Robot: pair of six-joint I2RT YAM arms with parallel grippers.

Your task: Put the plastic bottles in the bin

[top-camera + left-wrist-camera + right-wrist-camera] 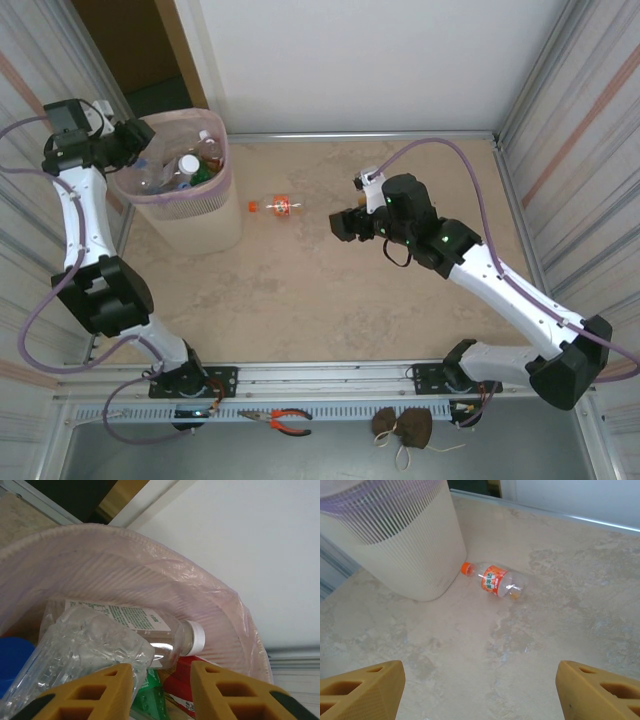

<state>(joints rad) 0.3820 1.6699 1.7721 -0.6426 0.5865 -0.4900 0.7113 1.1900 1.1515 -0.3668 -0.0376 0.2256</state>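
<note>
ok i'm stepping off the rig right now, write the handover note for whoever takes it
Left gripper: over the bin, jaws part open. A crushed clear bottle sits right at its tips; gripped or not, I cannot tell.
Right gripper: open and empty above the table, facing the orange-capped bottle.
Done: several bottles are in the bin.
Left: the orange-capped bottle lies on its side on the table beside the bin, probably the right arm's next pick.
</note>
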